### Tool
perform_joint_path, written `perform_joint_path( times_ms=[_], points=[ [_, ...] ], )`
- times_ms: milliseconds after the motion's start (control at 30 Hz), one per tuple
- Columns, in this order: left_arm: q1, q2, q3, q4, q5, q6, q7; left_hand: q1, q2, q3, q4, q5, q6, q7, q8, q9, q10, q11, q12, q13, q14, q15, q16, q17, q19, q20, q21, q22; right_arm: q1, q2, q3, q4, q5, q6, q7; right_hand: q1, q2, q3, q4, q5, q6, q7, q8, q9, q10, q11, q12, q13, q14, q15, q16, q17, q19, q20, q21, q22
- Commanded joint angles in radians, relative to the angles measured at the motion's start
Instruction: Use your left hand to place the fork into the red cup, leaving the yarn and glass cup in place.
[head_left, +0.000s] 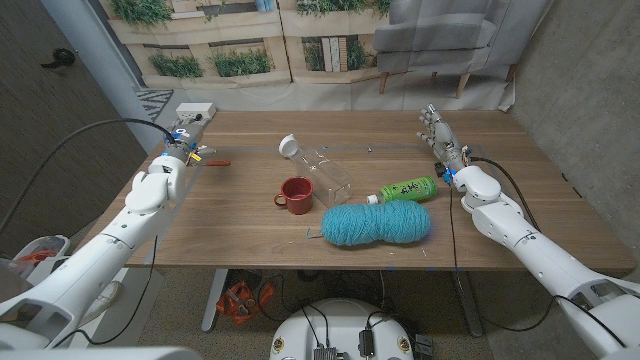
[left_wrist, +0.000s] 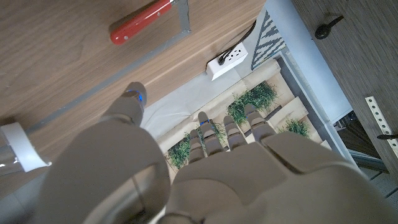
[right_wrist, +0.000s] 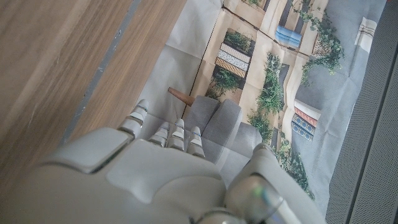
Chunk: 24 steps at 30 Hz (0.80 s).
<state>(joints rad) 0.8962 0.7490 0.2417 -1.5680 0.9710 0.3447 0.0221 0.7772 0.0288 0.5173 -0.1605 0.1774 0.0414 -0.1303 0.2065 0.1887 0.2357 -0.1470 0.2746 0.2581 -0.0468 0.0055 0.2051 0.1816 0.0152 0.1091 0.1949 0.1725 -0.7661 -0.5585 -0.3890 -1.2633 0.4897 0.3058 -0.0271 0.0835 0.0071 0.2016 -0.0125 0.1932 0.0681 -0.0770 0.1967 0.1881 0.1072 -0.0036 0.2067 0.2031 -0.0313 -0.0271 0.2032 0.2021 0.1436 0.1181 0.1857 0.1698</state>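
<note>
Red-handled fork (head_left: 214, 161) lies on the wooden table (head_left: 250, 235) near its far left edge, just beside the left hand (head_left: 178, 146), which stands over that corner with fingers extended and nothing in its grasp. Contact between hand and fork cannot be confirmed. Red cup (head_left: 295, 193) sits upright mid-table, well apart from the fork, mouth open to receive it. Glass cup (head_left: 322, 169) lies tipped just behind the red cup; teal yarn (head_left: 376, 222) rests just in front, so the carry should, in my judgement, arrive from above. Right hand (head_left: 437, 135) waits at the far right, fingers straight, holding nothing.
</note>
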Motion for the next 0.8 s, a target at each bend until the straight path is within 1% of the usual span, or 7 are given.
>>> perform_joint_path(
  times_ms=[33,133,233,333,367,667,800],
  points=[
    [-0.035,-0.003,0.025,0.039,0.018,0.007,-0.059,0.002,0.009,-0.008,0.004,-0.002,-0.002,-0.001,-0.002,0.002,0.004,0.005,-0.002,0.004,-0.001,0.002,-0.003,0.003,-0.003,0.006,-0.002,0.003,-0.006,-0.004,0.005,-0.012,0.004,-0.01,-0.009,0.003,0.007,0.002,-0.004,0.001,0.005,0.0,0.006,0.005,0.007,-0.001,0.003,0.002,0.003,-0.009,0.008,0.004,0.001,0.002,0.005,0.002],
    [-0.039,-0.007,0.024,0.047,0.018,0.009,-0.066,0.002,0.009,-0.014,0.006,-0.003,-0.001,-0.001,-0.002,0.002,0.01,-0.001,-0.001,0.005,-0.009,-0.016,-0.006,0.002,-0.008,-0.009,-0.003,0.003,-0.001,-0.004,0.003,-0.007,-0.001,-0.007,-0.008,0.001,0.009,0.002,-0.003,0.001,0.006,0.0,0.006,0.005,0.009,-0.001,0.004,0.002,0.004,-0.008,0.008,0.004,0.002,0.001,0.005,0.002],
    [-0.041,-0.008,0.026,0.048,0.023,0.01,-0.069,0.002,0.01,-0.017,0.007,-0.003,-0.001,0.001,-0.003,0.002,0.013,0.001,-0.001,0.005,-0.012,-0.021,-0.007,0.002,-0.01,-0.013,-0.004,0.003,0.004,-0.003,0.001,-0.003,-0.003,-0.006,-0.006,0.0,0.01,0.002,-0.002,0.001,0.006,0.0,0.006,0.005,0.009,0.0,0.003,0.002,0.004,-0.008,0.009,0.004,0.002,0.0,0.005,0.002],
    [-0.042,-0.01,0.026,0.05,0.023,0.007,-0.068,0.003,0.01,-0.023,0.008,-0.002,0.0,0.004,-0.003,0.002,0.016,0.0,-0.002,0.006,-0.022,-0.034,-0.011,0.001,-0.016,-0.048,-0.006,0.002,0.007,-0.002,0.001,0.0,-0.004,-0.004,-0.006,0.0,0.01,0.002,-0.003,0.001,0.006,0.0,0.006,0.005,0.009,0.0,0.003,0.002,0.005,-0.009,0.009,0.004,0.003,0.0,0.006,0.002],
    [-0.046,-0.013,0.028,0.053,0.026,0.008,-0.067,0.003,0.01,-0.025,0.007,-0.002,0.002,0.001,-0.002,0.002,0.018,-0.002,-0.002,0.006,-0.023,-0.039,-0.011,0.0,-0.016,-0.052,-0.006,0.002,0.009,0.0,0.001,0.002,-0.004,-0.005,-0.007,0.0,0.01,0.002,-0.003,0.001,0.006,0.0,0.006,0.005,0.009,0.0,0.003,0.002,0.005,-0.009,0.009,0.004,0.003,0.0,0.006,0.002],
    [-0.064,-0.023,0.037,0.089,0.032,0.0,-0.068,0.007,0.012,-0.031,0.007,-0.002,0.005,0.004,-0.002,0.002,0.023,0.001,-0.002,0.007,-0.029,-0.042,-0.012,-0.001,-0.019,-0.058,-0.006,0.001,0.023,0.005,-0.005,0.015,-0.008,-0.011,-0.004,0.001,0.011,0.003,-0.004,0.001,0.006,0.0,0.006,0.005,0.01,0.0,0.004,0.002,0.005,-0.009,0.008,0.004,0.003,0.0,0.006,0.002],
    [-0.08,-0.027,0.046,0.116,0.038,-0.01,-0.071,0.009,0.013,-0.033,0.007,-0.002,0.005,0.005,-0.002,0.002,0.017,0.0,-0.005,0.008,-0.027,-0.034,-0.01,-0.001,-0.02,-0.055,-0.006,0.0,0.03,0.009,-0.009,0.024,-0.009,-0.013,0.0,0.001,0.011,0.003,-0.004,0.001,0.006,0.0,0.006,0.005,0.01,-0.001,0.003,0.002,0.005,-0.01,0.008,0.004,0.003,-0.001,0.006,0.002]
  ],
)
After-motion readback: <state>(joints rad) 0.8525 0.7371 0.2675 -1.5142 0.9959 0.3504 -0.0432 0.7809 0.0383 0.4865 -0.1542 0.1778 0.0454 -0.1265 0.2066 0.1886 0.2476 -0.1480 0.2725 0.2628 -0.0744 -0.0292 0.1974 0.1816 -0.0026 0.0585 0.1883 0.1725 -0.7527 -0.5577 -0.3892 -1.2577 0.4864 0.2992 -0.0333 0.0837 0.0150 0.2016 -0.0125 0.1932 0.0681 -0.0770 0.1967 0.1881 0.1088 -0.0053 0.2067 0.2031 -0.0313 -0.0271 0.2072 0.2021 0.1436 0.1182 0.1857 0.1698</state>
